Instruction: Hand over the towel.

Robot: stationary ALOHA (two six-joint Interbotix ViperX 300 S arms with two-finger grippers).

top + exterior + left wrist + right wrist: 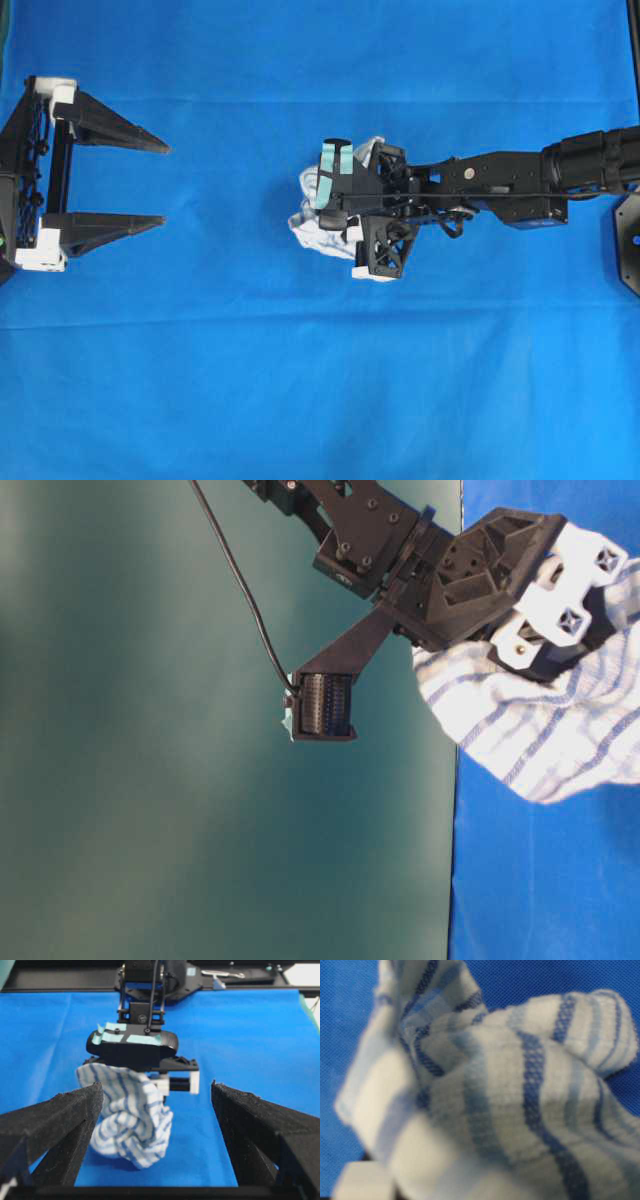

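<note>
While our right gripper (345, 215) pinches the small white blue-striped towel (129, 1120) above the blue-clothed counter (300, 400), our left gripper (150, 180), jaws spread, waits well apart; the transfer remains.

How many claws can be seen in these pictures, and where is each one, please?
2. The left claw waits open at the left edge of the overhead view. The right claw is near the middle, closed on the towel.

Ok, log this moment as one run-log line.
right gripper: shut on small white blue-striped towel, lifted | left gripper: open, apart, facing it | blue cloth beneath
</note>
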